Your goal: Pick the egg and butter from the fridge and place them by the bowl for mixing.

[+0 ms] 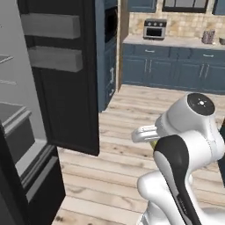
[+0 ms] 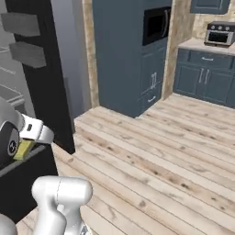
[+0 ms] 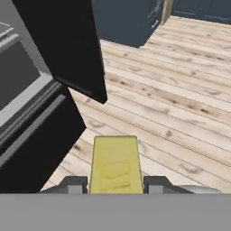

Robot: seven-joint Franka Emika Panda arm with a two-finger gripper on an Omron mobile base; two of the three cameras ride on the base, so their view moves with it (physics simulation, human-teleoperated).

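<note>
The pincer (image 3: 115, 184) is clamped on the butter (image 3: 114, 163), a bright yellow stick that juts out between the two dark fingertips (image 3: 72, 184) and points forward over the wooden floor (image 3: 180, 113). One tip presses each long side of the stick, so the jaws stand narrow with the butter held fast between them. From the right side of the base, a corner of the same yellow stick (image 2: 24, 149) peeks out under the white hand, just beside the dark round joint. From the left side, only a sliver of yellow (image 1: 153, 143) shows below the white wrist.

Just beyond the held stick stands the fridge (image 1: 26, 132), its black door (image 1: 66, 88) swung open towards the room. Two grey door bins (image 1: 52, 41) sit one above the other on the inside of that door. The light grey interior with its shelves (image 1: 13, 112) lies to the left, with a dark lower drawer front beneath it.

Further out, dark blue cabinets (image 2: 137, 55) rise past the door, holding a built-in microwave (image 2: 156, 25). Along the far wall runs a pale counter (image 1: 176, 41) over more blue cupboards, and a small silver toaster oven (image 1: 154, 29) stands on it.
</note>
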